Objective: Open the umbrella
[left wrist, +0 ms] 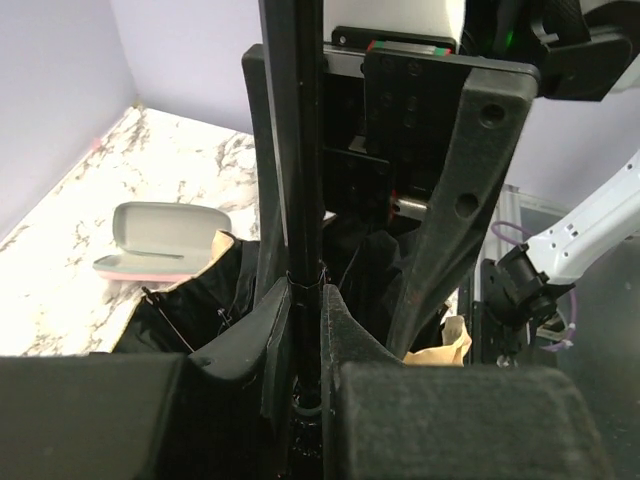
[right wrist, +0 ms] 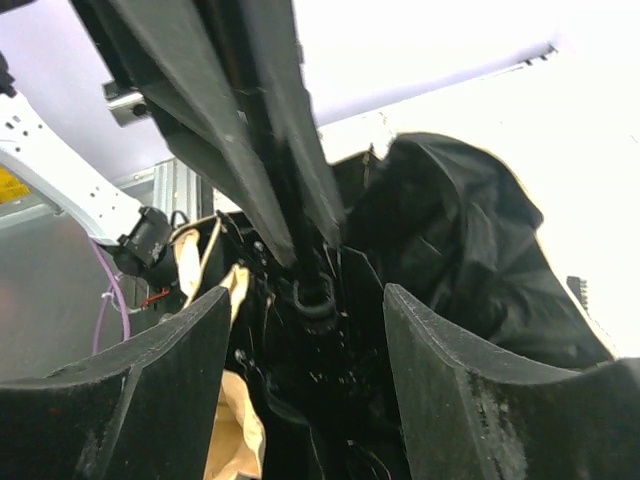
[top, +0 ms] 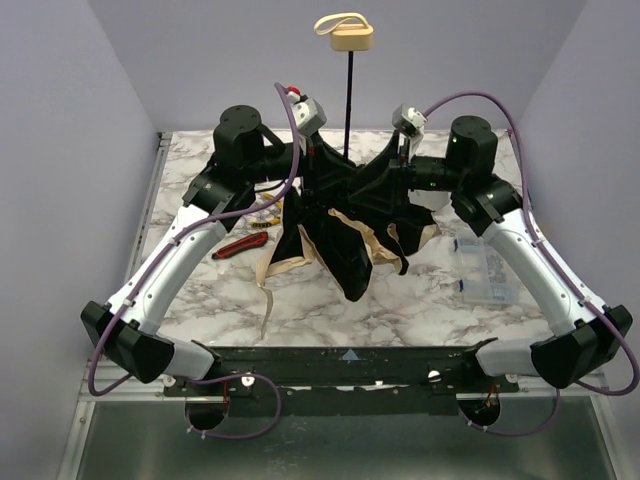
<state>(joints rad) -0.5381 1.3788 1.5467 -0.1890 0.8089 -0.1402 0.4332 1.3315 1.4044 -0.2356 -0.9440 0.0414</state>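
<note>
The umbrella [top: 345,235] stood upright over the middle of the marble table [top: 400,310]. Its shaft [top: 349,100] rose to the beige handle [top: 352,38] at the top, and its black and peach canopy [top: 350,260] hung limp below. The left claw [left wrist: 305,300] was pinched narrow on the shaft just above the canopy. The right claw [right wrist: 308,295] faced it from the other side, its fingers [right wrist: 150,390] set wide, with a gap to the shaft on each side. A red-handled tool [top: 240,245] lay on the table left of the canopy and a clear box [top: 482,270] lay to its right. A grey case [left wrist: 165,235] lay on the table beside the fabric.
</note>
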